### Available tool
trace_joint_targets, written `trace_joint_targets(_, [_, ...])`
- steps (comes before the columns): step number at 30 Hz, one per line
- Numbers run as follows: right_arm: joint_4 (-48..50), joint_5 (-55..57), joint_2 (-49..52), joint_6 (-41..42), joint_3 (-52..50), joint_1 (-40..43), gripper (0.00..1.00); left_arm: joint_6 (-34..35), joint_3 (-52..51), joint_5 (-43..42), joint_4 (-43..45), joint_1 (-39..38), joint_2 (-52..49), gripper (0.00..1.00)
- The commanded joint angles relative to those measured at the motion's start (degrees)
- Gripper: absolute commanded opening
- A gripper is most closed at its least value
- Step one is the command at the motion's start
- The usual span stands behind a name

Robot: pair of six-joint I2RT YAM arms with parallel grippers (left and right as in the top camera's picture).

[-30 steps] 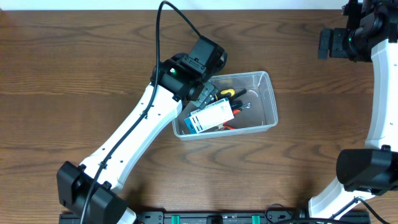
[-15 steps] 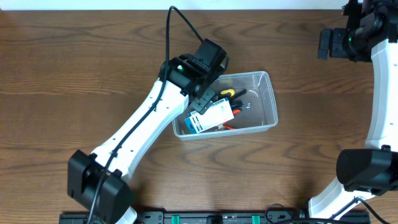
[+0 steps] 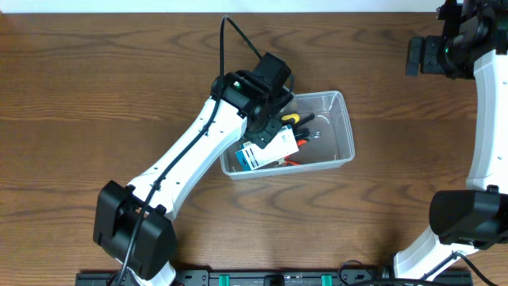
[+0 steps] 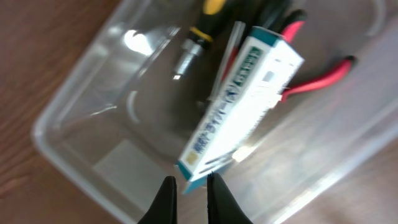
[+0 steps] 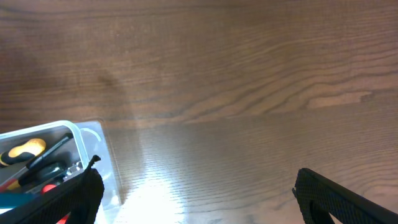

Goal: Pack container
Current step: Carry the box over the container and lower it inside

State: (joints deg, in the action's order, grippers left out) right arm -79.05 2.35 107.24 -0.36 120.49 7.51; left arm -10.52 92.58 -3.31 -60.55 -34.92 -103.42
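The clear plastic container (image 3: pixel 335 137) sits mid-table and holds a blue-and-white cardboard box (image 3: pixel 275 148), a yellow-handled screwdriver (image 3: pixel 292 119) and red-handled pliers (image 3: pixel 293 161). My left gripper (image 3: pixel 264 128) hovers over the container's left end. In the left wrist view that gripper (image 4: pixel 189 186) is shut with nothing between its fingers, just short of the box's (image 4: pixel 242 106) blue end, and the box lies slanted over the tools inside the container (image 4: pixel 93 93). At the far right edge, well away from the container, my right gripper (image 3: pixel 418 56) is open and holds nothing.
Bare brown wood surrounds the container on every side. In the right wrist view the right gripper (image 5: pixel 199 193) spans bare table, with the container's corner (image 5: pixel 87 143) at lower left. The right arm's base (image 3: pixel 468 214) stands at the lower right.
The left gripper's jaws have gone from open to shut, and the left arm has shifted slightly right over the container. The box stays in the container. The right arm has not moved.
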Motion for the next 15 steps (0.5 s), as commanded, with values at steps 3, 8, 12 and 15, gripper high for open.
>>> trace_joint_targets(3, [-0.07,0.02,-0.33,0.98,0.35,-0.04,0.99,0.13,-0.37,-6.75,-1.9,-0.59,-0.44,0.06])
trace_joint_targets(8, [-0.04,0.02,-0.33,0.98,0.35,-0.04,0.99,0.13,-0.7,-6.75,-2.84,-2.86,-0.44,0.06])
trace_joint_targets(12, [-0.04,0.02,-0.33,0.98,0.35,-0.04,0.99,0.11,-1.75,-6.73,-2.08,-5.29,-0.44,0.06])
trace_joint_targets(15, [-0.07,0.02,-0.33,0.98,0.35,-0.04,0.99,0.11,-3.15,-6.51,-0.98,-6.86,-0.44,0.06])
